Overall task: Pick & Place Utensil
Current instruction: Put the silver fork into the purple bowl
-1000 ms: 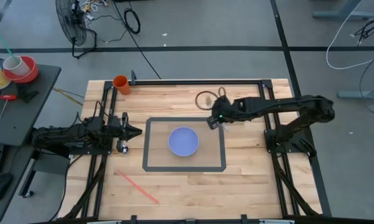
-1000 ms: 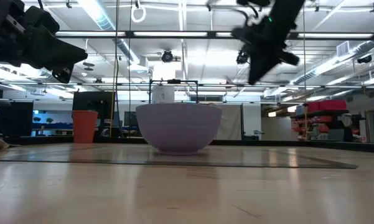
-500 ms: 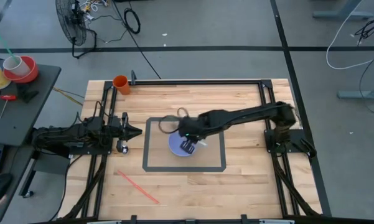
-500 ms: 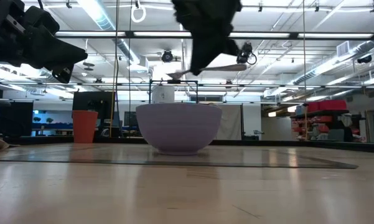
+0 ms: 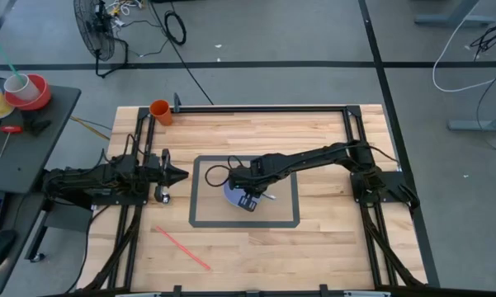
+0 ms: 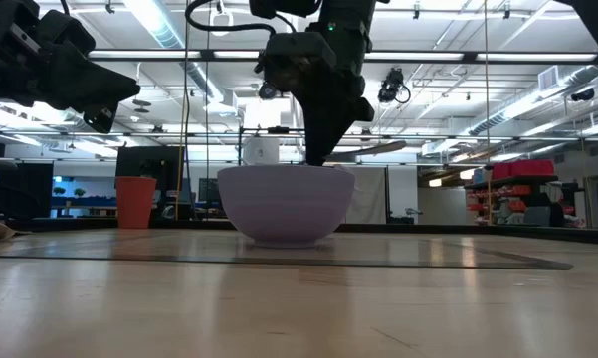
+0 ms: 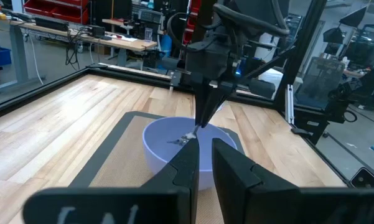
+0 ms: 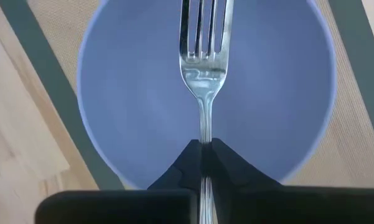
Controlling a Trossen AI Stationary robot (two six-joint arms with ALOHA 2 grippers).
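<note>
pinching a fork (image 8: 203, 74) by its handle, our right gripper (image 8: 203, 151) hangs over the bowl (image 5: 233, 195) at the tabletop (image 5: 314, 132) centre; our left gripper (image 5: 175, 174) waits slightly open at nine o'clock.

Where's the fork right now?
The fork is pinched in the right gripper, hanging over the inside of the lavender bowl at the middle of the mat, as the right wrist view shows.

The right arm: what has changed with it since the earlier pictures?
The right gripper swung from the table's right side leftward over the mat and came down above the bowl, still clamped on the fork. The left gripper, the bowl and the orange cup stayed put.
</note>
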